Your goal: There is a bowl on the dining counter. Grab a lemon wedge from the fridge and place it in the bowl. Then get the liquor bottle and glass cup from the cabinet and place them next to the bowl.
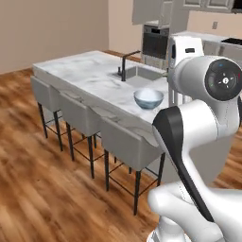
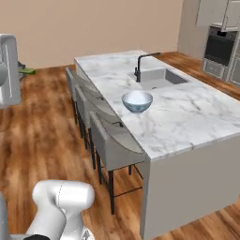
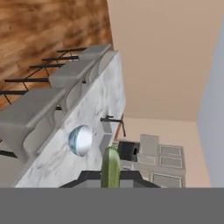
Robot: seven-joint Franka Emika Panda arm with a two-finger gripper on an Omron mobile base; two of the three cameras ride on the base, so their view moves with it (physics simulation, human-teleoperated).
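Our claw [image 3: 110,177] is clamped on a green-yellow lemon wedge [image 3: 110,166], carrying it toward the bowl. Landmark: the marble tabletop [image 2: 187,117], grey stools [image 2: 110,140] tucked along its near edge. The white bowl [image 2: 137,101] sits on it, near the sink [image 2: 161,77]. Next, we judge, the wedge must come above the bowl before release.

Bare marble [image 2: 187,117] around bowl [image 2: 137,101]

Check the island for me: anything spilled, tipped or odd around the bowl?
Nothing stands out. The bowl sits upright on the dining counter near the sink; the stools stand in line.
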